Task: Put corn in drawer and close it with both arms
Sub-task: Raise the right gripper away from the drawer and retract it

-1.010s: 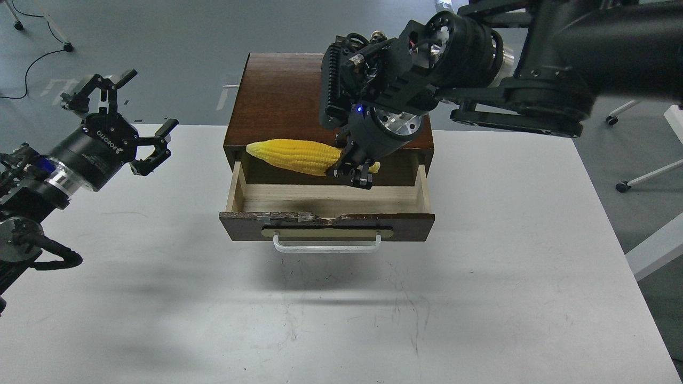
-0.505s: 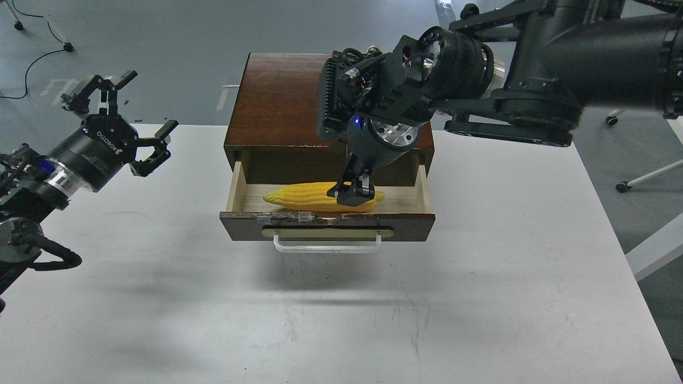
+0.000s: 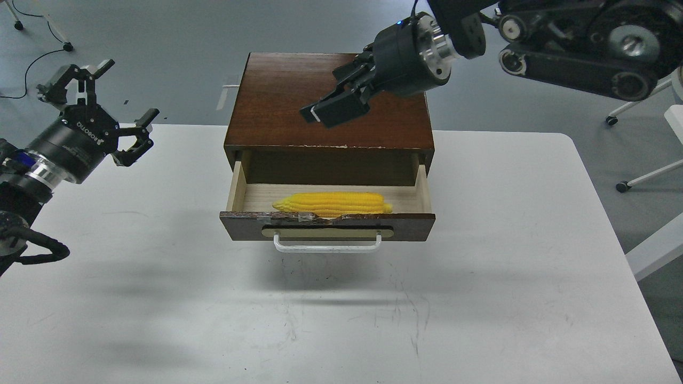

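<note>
The yellow corn (image 3: 332, 204) lies flat inside the open drawer (image 3: 411, 220), just behind its chipped dark front, tapered tip to the left. The white bar handle (image 3: 327, 248) faces me. My right gripper (image 3: 326, 113) is empty, its fingers wide open, raised over the top of the dark wooden cabinet (image 3: 267, 106) behind the drawer. My left gripper (image 3: 130, 89) is open and empty, held above the table's far left edge, well left of the cabinet.
The cabinet stands at the back middle of the white table (image 3: 480, 298). The right arm's thick links (image 3: 576, 48) hang over the back right. Chair legs with casters (image 3: 621, 186) and a floor cable (image 3: 32, 64) lie beyond the table.
My right gripper lowered the corn into the drawer, let it go, and rose back up over the cabinet top. My left gripper drifted slightly left and up.
</note>
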